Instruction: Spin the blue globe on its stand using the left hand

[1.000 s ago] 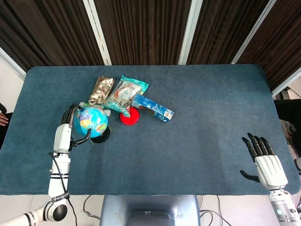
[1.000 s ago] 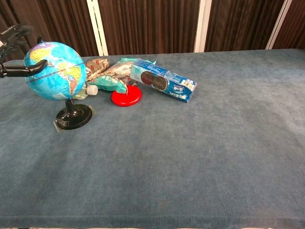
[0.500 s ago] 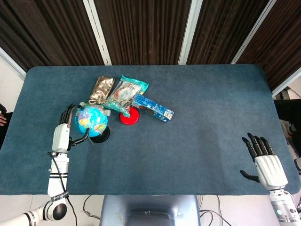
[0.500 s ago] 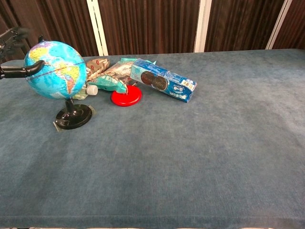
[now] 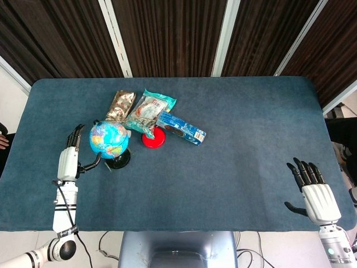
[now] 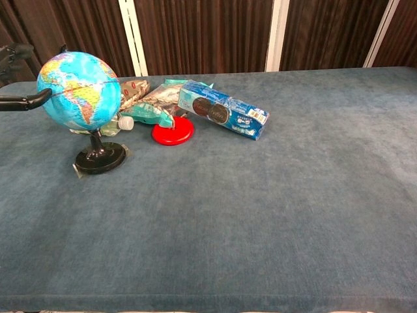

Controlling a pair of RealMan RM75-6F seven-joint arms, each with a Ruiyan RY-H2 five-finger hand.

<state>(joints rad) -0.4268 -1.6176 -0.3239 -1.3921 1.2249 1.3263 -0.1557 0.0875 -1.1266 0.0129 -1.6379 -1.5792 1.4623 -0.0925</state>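
The blue globe (image 5: 109, 139) with its multicoloured continents stands on a black round-footed stand (image 6: 100, 158) toward the left part of the dark blue felt-covered table (image 5: 240, 139). The left hand (image 5: 69, 159), white-backed with black fingers, sits just left of the globe with fingers spread; its thumb reaches toward the sphere's lower left side, but whether it touches cannot be told, and it grasps nothing. Behind and to the right of the globe lies a cluster: a brown foil snack packet (image 5: 120, 105), a teal-edged clear snack bag (image 5: 146, 111), a flat red round disc (image 5: 153, 138), and a long blue cookie box (image 6: 223, 109) whose printing is too small to read. The right hand (image 5: 314, 192) hovers well apart at the table's near right corner, fingers splayed and holding nothing.
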